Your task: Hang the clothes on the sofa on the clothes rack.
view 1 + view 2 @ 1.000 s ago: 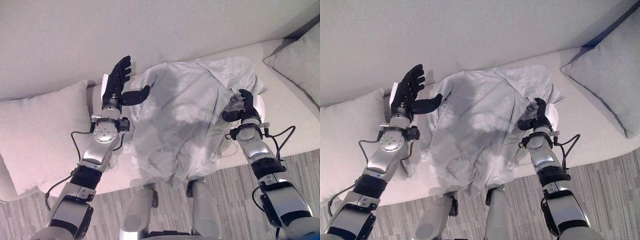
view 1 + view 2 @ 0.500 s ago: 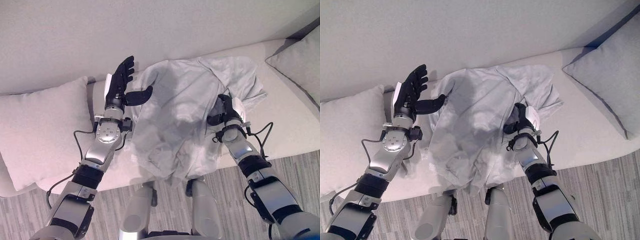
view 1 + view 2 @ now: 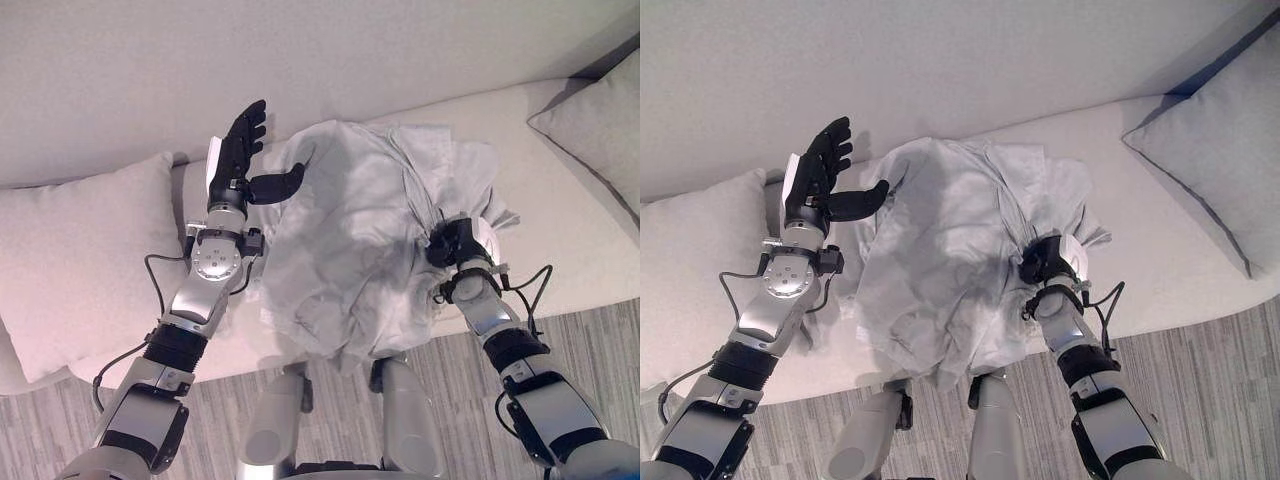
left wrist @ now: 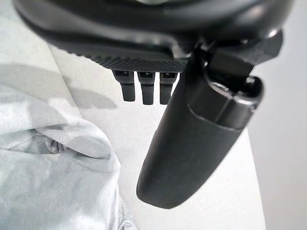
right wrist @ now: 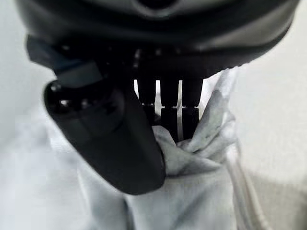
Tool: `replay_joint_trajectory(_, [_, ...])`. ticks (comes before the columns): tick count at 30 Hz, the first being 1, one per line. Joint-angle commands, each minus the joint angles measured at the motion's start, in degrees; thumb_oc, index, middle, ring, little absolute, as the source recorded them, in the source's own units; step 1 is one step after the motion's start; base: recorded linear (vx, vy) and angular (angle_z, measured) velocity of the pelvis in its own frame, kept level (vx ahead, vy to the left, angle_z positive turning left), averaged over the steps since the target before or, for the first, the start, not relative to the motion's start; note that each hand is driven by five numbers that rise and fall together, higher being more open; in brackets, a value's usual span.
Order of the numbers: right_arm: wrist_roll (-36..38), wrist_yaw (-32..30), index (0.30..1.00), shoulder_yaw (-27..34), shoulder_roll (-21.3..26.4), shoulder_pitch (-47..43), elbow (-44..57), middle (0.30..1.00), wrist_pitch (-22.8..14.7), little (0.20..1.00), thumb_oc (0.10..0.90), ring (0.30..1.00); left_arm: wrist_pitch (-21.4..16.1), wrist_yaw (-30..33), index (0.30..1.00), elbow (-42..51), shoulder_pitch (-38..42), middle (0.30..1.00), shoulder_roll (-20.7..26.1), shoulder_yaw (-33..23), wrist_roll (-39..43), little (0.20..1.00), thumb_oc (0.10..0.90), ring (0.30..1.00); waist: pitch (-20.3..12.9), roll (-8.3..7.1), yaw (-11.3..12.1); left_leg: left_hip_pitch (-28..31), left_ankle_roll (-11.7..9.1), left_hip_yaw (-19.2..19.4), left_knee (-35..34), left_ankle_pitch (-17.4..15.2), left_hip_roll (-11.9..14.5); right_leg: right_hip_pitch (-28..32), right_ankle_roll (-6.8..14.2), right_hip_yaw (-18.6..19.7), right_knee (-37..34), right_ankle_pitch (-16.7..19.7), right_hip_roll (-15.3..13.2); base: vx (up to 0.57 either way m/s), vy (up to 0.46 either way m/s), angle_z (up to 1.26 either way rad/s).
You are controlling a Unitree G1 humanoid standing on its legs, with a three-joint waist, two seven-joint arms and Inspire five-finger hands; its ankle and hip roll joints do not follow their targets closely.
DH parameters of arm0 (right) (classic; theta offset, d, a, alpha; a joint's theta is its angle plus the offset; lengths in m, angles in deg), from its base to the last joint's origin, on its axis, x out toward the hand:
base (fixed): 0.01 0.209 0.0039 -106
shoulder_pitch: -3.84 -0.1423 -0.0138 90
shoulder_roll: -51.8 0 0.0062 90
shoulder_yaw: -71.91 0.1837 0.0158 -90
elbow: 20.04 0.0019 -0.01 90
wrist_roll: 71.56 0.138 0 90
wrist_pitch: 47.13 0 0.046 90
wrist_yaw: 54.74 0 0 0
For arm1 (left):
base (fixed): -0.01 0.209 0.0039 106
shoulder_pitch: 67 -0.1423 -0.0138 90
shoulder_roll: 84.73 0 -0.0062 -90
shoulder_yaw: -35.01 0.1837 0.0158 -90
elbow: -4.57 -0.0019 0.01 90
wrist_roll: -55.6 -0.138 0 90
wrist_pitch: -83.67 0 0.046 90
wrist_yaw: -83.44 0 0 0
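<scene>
A pale grey garment (image 3: 370, 230) lies crumpled on the seat of a light sofa (image 3: 560, 200), spread from the backrest down to the front edge, where its lower folds hang over toward the striped floor (image 3: 590, 330). The right hand (image 3: 455, 242) sits at the garment's right side, near the front of the seat, with its fingers and thumb curled round a bunched fold of the cloth; the right wrist view shows that fold pinched between the thumb and the fingers (image 5: 170, 117), with more cloth gathered up past them. The cloth around this hand is drawn into tight creases that run toward the grip. The left hand (image 3: 238, 150) is raised beside the garment's upper left edge, close to the backrest, its fingers straight and spread and its thumb pointing toward the cloth; it holds nothing, and the left wrist view shows it apart from the fabric. A light cushion (image 3: 70, 260) rests on the sofa to the left of the left arm, and a second cushion (image 3: 1210, 150) leans at the sofa's right end.
</scene>
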Motion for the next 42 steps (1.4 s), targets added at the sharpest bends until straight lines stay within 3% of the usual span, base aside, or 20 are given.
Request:
replay_joint_trajectory(1, [-2.2,-2.8,0.3,2.5,3.1,1.0,0.8,0.3,-1.2,0.3,0.4,0.3,-3.8,0.3,0.9,2.8,7.7,0.9,3.1,0.5,-5.1,0.9,0.8,0.9,-2.2,-2.35,-0.2,-3.2,-3.7,1.2,0.4,-2.7,3.3,6.2,8.2,0.9,0.2,-3.7,-7.6,0.0,-0.014,-0.03])
replay_joint_trajectory(14, [0.2,-5.9,0.3,13.6,7.2,11.3,5.4,0.3,-3.5,0.3,0.4,0.3,-2.4,-2.3,0.9,-1.5,10.1,0.9,5.1,3.5,-8.2,0.9,0.8,0.9,-2.3,-3.33,-4.0,-3.2,-3.4,2.6,0.4,-3.0,4.2,4.6,8.4,2.5,0.2,-3.7,-7.1,0.0,-0.02,-0.1])
replay_joint_trajectory(21, [0.4,-6.6,0.3,15.0,9.2,10.3,4.8,0.3,-3.6,0.3,0.4,0.3,-2.2,-3.4,0.9,-2.6,10.8,0.9,6.3,4.8,-9.7,0.9,0.8,0.9,-2.3,-2.91,-4.0,-3.4,-3.4,2.7,0.4,-3.0,4.2,4.1,8.4,2.9,0.2,-3.6,-6.9,0.0,-0.007,-0.03])
replay_joint_trajectory(28, [0.9,-5.9,0.3,14.2,9.7,8.4,4.9,0.3,-4.1,0.3,0.4,0.3,-1.1,-5.5,0.9,-0.7,9.4,0.9,13.4,7.1,-19.1,0.9,0.8,0.9,-1.5,-1.62,-3.3,-4.2,-3.3,2.4,0.4,-2.5,4.1,3.2,8.4,3.1,0.2,-3.8,-7.0,0.01,-0.005,-0.03])
replay_joint_trajectory(33, [1.8,-6.1,0.3,14.8,10.0,7.5,4.2,0.3,-4.2,0.3,0.4,0.3,-0.9,-7.3,0.9,-2.2,9.8,0.9,15.2,9.7,-23.5,0.9,0.8,0.9,-0.4,-1.78,-3.1,-4.7,-3.4,2.0,0.4,-2.3,4.1,2.9,8.2,2.8,0.2,-3.9,-7.0,0.0,-0.002,0.01])
replay_joint_trajectory(42, [2.1,-6.3,0.3,14.5,9.8,7.0,5.2,0.3,-4.7,0.3,0.4,0.3,0.2,-6.6,0.9,-6.1,12.3,0.9,11.6,12.7,-26.7,0.9,0.8,0.9,0.5,-2.79,-3.5,-5.3,-3.6,1.8,0.4,-2.1,4.4,2.2,8.1,2.9,0.2,-3.8,-6.9,0.0,-0.001,0.0])
